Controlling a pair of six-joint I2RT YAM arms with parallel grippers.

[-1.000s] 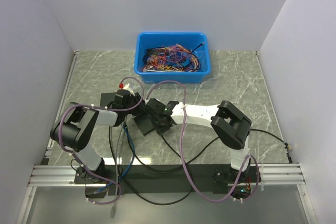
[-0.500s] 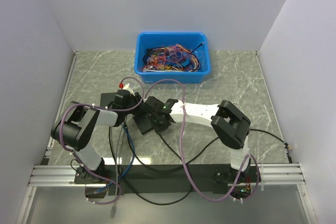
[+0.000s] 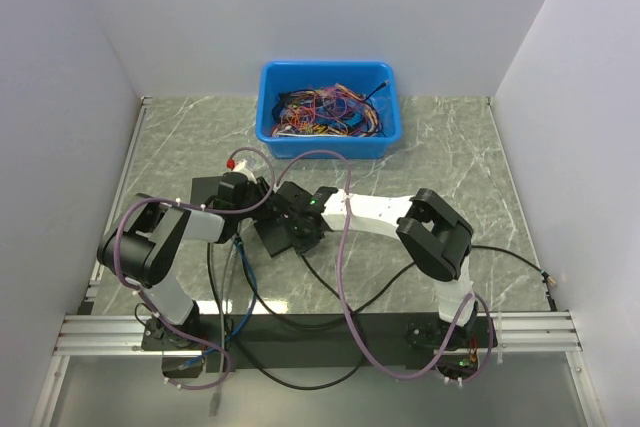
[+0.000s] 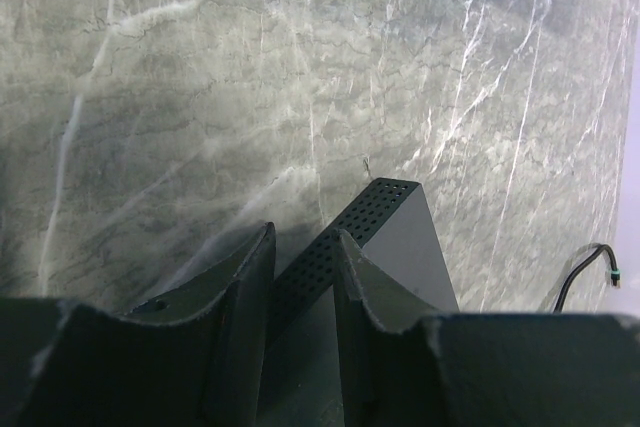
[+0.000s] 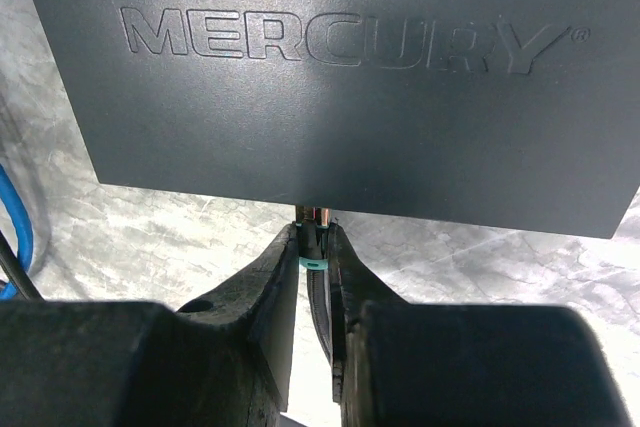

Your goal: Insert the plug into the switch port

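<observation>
While the right gripper [image 5: 312, 239] pinches the plug [image 5: 316, 247] at the near edge of the Mercury switch [image 5: 340, 97] — clamped on the table [image 3: 450, 157] in the narrow fingers of the left gripper [image 4: 305, 239] — the push should run straight and level, the port being hidden.

Blue bin [image 3: 330, 145], grey-green marbled table [image 3: 450, 157], dark charcoal switch [image 5: 340, 127].

Plain white walls [image 3: 300, 7] enclose a green marbled tabletop [image 3: 460, 157].

The bin [image 3: 330, 137] sits at the table's [image 3: 450, 162] back. The switch box [image 5: 340, 77] lies before it, the plug [image 5: 316, 245] at its edge.
</observation>
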